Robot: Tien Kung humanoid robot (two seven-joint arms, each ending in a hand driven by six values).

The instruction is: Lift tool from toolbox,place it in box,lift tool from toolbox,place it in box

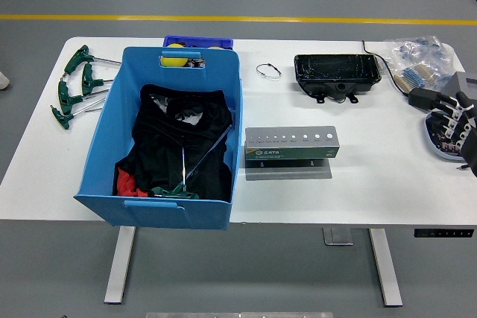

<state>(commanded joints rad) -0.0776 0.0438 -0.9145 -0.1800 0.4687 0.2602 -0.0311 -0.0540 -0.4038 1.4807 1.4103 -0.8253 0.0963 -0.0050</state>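
The blue box [103, 156] stands at the table's left and holds black clothing [179, 135]. A thin metal tool with a green handle [184, 175] lies on the clothing. The grey SATA tool holder [292, 145] stands mid-table, its slots empty. Several green T-handle tools [74, 86] lie on the table left of the box. My right hand [453, 123] is at the table's right edge, far from the box and holder, with fingers relaxed and holding nothing. My left arm is not in view.
A black case [337, 74] and a wire ring [269, 71] lie at the back. A small blue bin with a yellow ball [177, 55] sits behind the box. A plastic bag of parts [419, 57], a black adapter [422, 97] and a bowl [434, 133] crowd the right edge.
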